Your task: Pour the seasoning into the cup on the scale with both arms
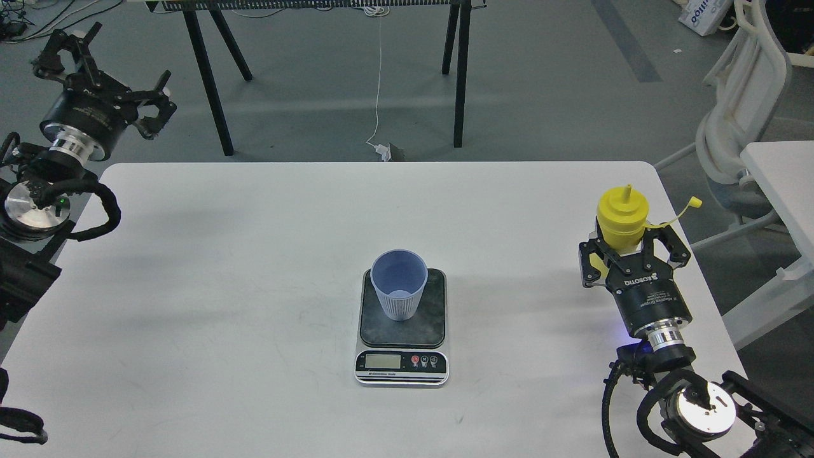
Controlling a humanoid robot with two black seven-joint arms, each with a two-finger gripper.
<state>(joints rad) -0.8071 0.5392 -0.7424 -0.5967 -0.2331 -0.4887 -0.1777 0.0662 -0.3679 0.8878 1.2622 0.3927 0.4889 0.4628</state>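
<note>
The light blue-grey ribbed cup stands upright on the dark plate of the scale at the middle of the white table. The yellow seasoning bottle is held upright in the air near the table's right edge, nozzle up, its tethered cap hanging off to the right. My right gripper comes from below and its fingers close around the bottle's lower body, hiding its base. My left gripper is open and empty, raised beyond the table's far left corner.
Black trestle legs and a white cable are on the floor behind the table. A white chair and another white tabletop stand to the right. The scale's display faces me.
</note>
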